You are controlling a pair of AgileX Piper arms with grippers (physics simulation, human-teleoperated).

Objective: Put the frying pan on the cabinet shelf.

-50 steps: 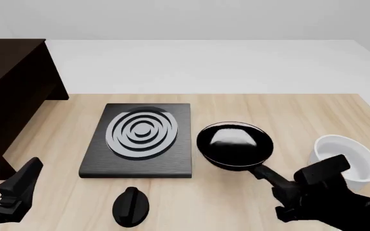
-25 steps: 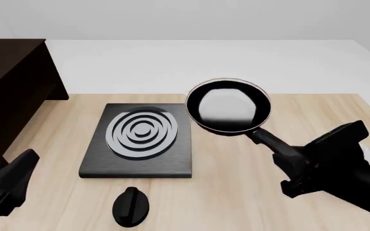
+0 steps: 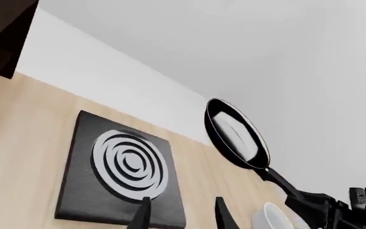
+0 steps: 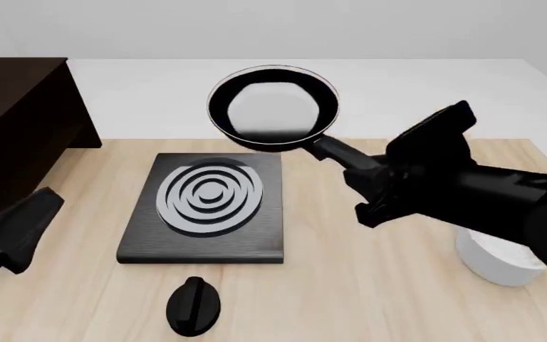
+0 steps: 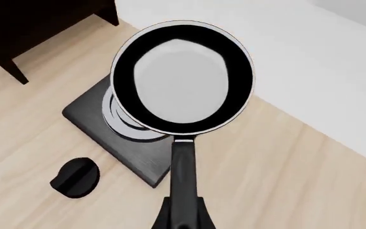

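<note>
— Two arms; which one has the frying pan (image 4: 273, 107)?
— The right gripper (image 4: 373, 187), jaws clamped on its handle, holds it in the air above the black square plate's (image 4: 205, 208) far edge.
— And the left gripper (image 3: 181, 215)?
— Jaws apart, holding nothing (the cabinet shelf (image 4: 15, 75) sits far left).

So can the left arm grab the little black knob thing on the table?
Probably yes. The left gripper hangs open and empty near the black knob, with only bare table between them. The right gripper is up high, holding the frying pan.
</note>
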